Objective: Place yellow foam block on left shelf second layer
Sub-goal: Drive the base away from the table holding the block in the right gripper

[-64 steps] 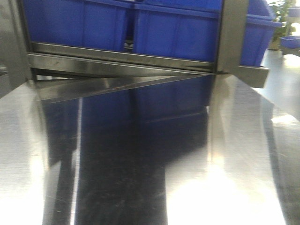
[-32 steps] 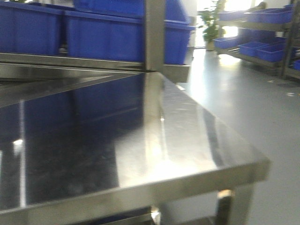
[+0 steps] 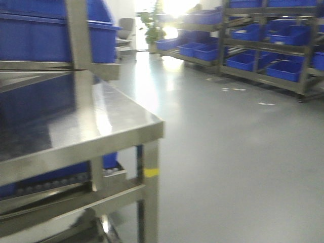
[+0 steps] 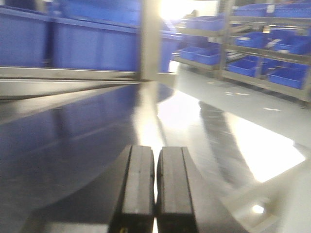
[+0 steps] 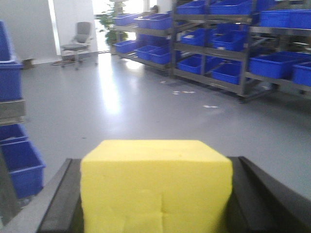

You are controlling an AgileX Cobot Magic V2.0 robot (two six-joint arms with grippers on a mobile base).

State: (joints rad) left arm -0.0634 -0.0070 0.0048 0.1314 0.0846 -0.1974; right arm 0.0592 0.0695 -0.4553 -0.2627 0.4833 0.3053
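Note:
The yellow foam block [image 5: 155, 187] fills the lower middle of the right wrist view. My right gripper [image 5: 155, 161] is shut on it, a dark finger [image 5: 56, 204] against each side. Beyond it lies open floor. In the left wrist view my left gripper [image 4: 156, 151] is shut with nothing in it, its pads pressed together just above a shiny steel shelf layer [image 4: 73, 141]. The same steel shelf unit [image 3: 106, 126] stands at the left of the front view, and neither gripper nor the block shows there.
Blue bins [image 3: 35, 30] sit on the shelf layer above the steel surface, more below [image 3: 109, 162]. Racks of blue bins [image 3: 273, 61] line the far right. Grey floor [image 3: 228, 152] spreads between. An office chair [image 5: 80, 36] and a plant [image 3: 152, 25] stand far back.
The front view has swung to the right: the steel shelf slid from filling the frame to its left side, and the floor and far racks came into view.

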